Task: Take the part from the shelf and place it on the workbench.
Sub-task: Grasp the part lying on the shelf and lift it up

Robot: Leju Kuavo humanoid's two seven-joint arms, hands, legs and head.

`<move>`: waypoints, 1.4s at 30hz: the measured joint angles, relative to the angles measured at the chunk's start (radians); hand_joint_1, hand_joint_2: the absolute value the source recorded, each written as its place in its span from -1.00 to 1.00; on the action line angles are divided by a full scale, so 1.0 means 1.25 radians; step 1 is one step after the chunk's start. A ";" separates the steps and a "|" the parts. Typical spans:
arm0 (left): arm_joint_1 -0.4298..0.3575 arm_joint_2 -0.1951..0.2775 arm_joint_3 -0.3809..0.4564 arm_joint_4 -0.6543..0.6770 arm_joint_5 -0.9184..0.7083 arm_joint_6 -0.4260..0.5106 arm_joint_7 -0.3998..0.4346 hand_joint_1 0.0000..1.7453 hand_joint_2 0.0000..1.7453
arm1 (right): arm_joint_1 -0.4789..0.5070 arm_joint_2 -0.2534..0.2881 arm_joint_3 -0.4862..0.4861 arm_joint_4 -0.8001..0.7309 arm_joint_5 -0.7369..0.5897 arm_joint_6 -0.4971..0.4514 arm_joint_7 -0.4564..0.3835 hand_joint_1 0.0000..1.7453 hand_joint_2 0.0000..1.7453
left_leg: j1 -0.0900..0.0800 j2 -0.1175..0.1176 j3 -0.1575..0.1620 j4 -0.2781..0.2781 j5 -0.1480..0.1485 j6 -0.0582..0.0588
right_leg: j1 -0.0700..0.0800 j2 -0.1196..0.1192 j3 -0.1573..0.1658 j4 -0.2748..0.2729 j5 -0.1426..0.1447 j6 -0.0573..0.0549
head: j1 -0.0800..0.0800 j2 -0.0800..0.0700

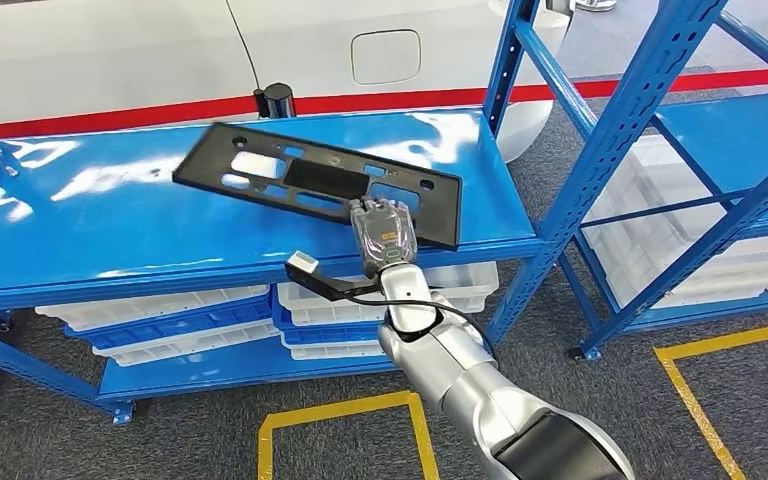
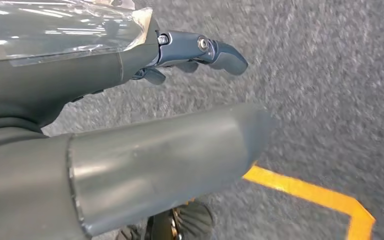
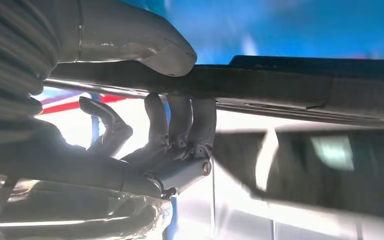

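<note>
One black part (image 1: 315, 180), two blue shelves (image 1: 80, 200) (white trays (image 1: 160, 305) stacked beneath both)

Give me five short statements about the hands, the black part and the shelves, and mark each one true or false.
1. The right hand grips the black part at its near edge. True.
2. The black part lies on the grey floor. False: it is over the blue shelf, tilted.
3. White trays sit under the blue shelf top. True.
4. The left hand holds a white tray. False: it holds nothing, above the floor.
5. The yellow floor line runs across the shelf top. False: it is on the floor.
</note>
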 joint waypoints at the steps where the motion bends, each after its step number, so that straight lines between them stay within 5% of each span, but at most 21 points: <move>1: 0.000 -0.001 0.005 0.000 0.005 -0.006 -0.012 -1.00 -1.00 | 0.001 0.001 -0.002 -0.013 0.000 -0.044 -0.009 1.00 1.00 | 0.000 0.000 0.000 0.000 0.000 0.000 | 0.000 0.000 0.000 0.000 0.000 0.000 | 0.000 0.000; 3: 0.000 -0.004 0.014 0.000 0.011 -0.012 -0.036 -1.00 -1.00 | 0.001 0.003 -0.007 -0.046 0.000 -0.093 -0.025 1.00 1.00 | 0.000 0.000 0.000 0.000 0.000 0.000 | 0.000 0.000 0.000 0.000 0.000 0.000 | 0.000 0.000; 6: 0.000 -0.006 0.028 0.000 0.016 -0.015 -0.067 -1.00 0.50 | 0.005 0.004 -0.015 -0.108 0.000 -0.110 -0.051 1.00 1.00 | 0.000 0.000 0.000 0.000 0.000 0.000 | 0.000 0.000 0.000 0.000 0.000 0.000 | 0.000 0.000; 7: 0.000 -0.007 0.033 0.000 0.018 -0.016 -0.076 -1.00 0.50 | 0.009 0.003 -0.015 -0.136 0.000 -0.112 -0.060 1.00 1.00 | 0.000 0.000 0.000 0.000 0.000 0.000 | 0.000 0.000 -0.001 0.000 0.000 0.000 | 0.000 0.000; 10: -0.004 -0.008 0.045 0.000 0.005 -0.017 -0.084 -1.00 -1.00 | 0.021 0.001 -0.009 -0.239 0.000 -0.112 -0.075 1.00 1.00 | 0.000 0.000 0.000 0.000 0.000 0.000 | 0.000 0.000 -0.001 0.000 0.000 0.000 | 0.000 0.000; 14: -0.010 -0.010 0.047 0.000 -0.020 -0.012 -0.067 -1.00 -1.00 | 0.028 0.001 -0.004 -0.385 0.000 -0.092 -0.102 1.00 1.00 | 0.000 0.000 0.000 0.000 0.000 0.000 | 0.000 0.000 -0.001 0.000 0.000 0.000 | 0.000 0.000; 18: -0.018 -0.012 0.048 0.000 -0.027 -0.011 -0.067 -1.00 1.00 | 0.032 0.003 -0.005 -0.470 0.000 -0.090 -0.132 1.00 1.00 | 0.000 0.000 0.000 0.000 0.000 0.000 | 0.000 0.000 0.000 0.000 0.000 0.000 | 0.000 0.000; 25: -0.023 -0.014 0.052 -0.005 -0.042 0.067 -0.138 -1.00 1.00 | 0.040 0.029 -0.014 -0.570 -0.001 -0.107 -0.213 1.00 1.00 | 0.000 0.000 0.000 0.000 0.000 0.000 | 0.000 0.000 -0.001 0.000 0.000 0.000 | 0.000 0.000; 27: -0.024 -0.014 0.055 -0.006 -0.035 0.065 -0.160 -1.00 0.00 | 0.043 0.032 -0.016 -0.587 -0.003 -0.112 -0.222 1.00 1.00 | 0.000 0.000 0.000 0.000 0.000 0.000 | 0.000 0.000 -0.001 0.000 0.000 0.000 | 0.000 0.000; 29: -0.026 -0.013 0.063 -0.008 -0.021 0.054 -0.186 -1.00 0.00 | 0.048 0.035 -0.018 -0.609 -0.012 -0.118 -0.239 1.00 1.00 | 0.000 0.000 0.000 0.000 0.000 0.000 | 0.000 0.000 -0.001 0.000 0.000 0.000 | 0.000 0.000; 31: -0.030 -0.009 0.073 -0.011 -0.003 0.020 -0.200 -1.00 1.00 | 0.056 0.036 -0.019 -0.636 -0.025 -0.120 -0.254 1.00 1.00 | 0.000 0.000 0.000 0.000 0.000 0.000 | 0.000 0.000 -0.001 0.000 0.000 0.000 | 0.000 0.000; 34: -0.034 0.001 0.085 -0.012 0.025 -0.038 -0.202 -1.00 1.00 | 0.073 0.037 -0.019 -0.680 -0.040 -0.120 -0.267 1.00 1.00 | 0.000 0.000 0.000 0.000 0.000 0.000 | 0.000 0.000 -0.001 0.000 0.000 0.000 | 0.000 0.000; 42: -0.037 0.007 0.113 -0.013 0.045 -0.032 -0.188 -1.00 1.00 | 0.107 0.036 -0.019 -0.750 -0.062 -0.120 -0.294 1.00 1.00 | 0.000 0.000 0.000 0.000 0.000 0.000 | 0.000 0.000 -0.001 0.000 0.000 0.000 | 0.000 0.000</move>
